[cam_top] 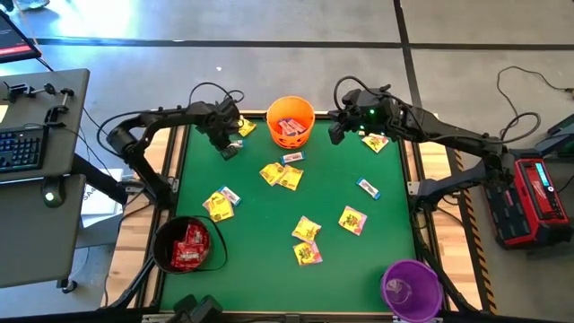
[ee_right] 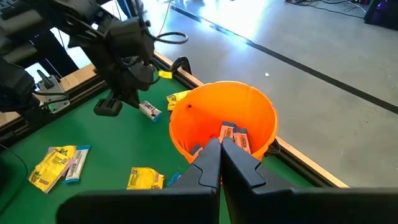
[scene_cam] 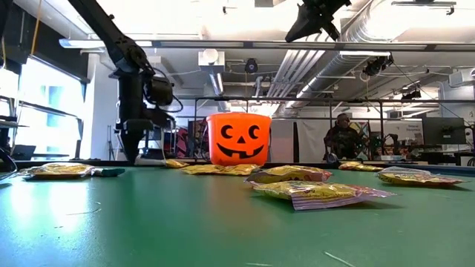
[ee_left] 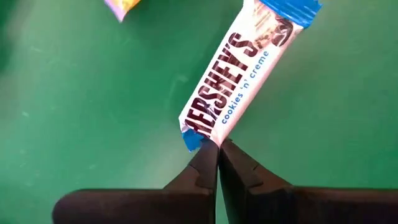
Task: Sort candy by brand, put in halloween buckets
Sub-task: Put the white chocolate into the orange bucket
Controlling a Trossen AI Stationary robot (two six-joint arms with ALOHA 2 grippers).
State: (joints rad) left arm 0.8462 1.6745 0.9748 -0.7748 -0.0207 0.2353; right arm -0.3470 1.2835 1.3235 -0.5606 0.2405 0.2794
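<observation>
A white-and-blue candy packet [ee_left: 242, 62], printed Hershey's cookies 'n' creme, is held by my left gripper [ee_left: 219, 144] over the green table's far left part, left of the orange halloween bucket [cam_top: 290, 121]. The same packet [ee_right: 149, 111] shows in the right wrist view. My right gripper [ee_right: 219, 144] is shut on nothing, raised just right of the orange bucket, which holds white-and-blue packets [ee_right: 236, 135]. Near the front left stands the black bucket [cam_top: 186, 244], with red packets in it. The purple bucket [cam_top: 412, 289] stands at the front right. My left gripper pinches the packet's blue crimped end [ee_left: 194, 138] between its two fingertips. The fingers point down from above, across the packet's length. The packet sticks out sideways from the fingers, nearly flat. Whether its other end rests on the table, I cannot tell.
Yellow packets [cam_top: 306, 230] and a few white-and-blue ones [cam_top: 369, 187] lie scattered over the green table's middle and right. One more yellow packet lies under my right arm. A desk with a keyboard [cam_top: 20, 148] stands off the table's left.
</observation>
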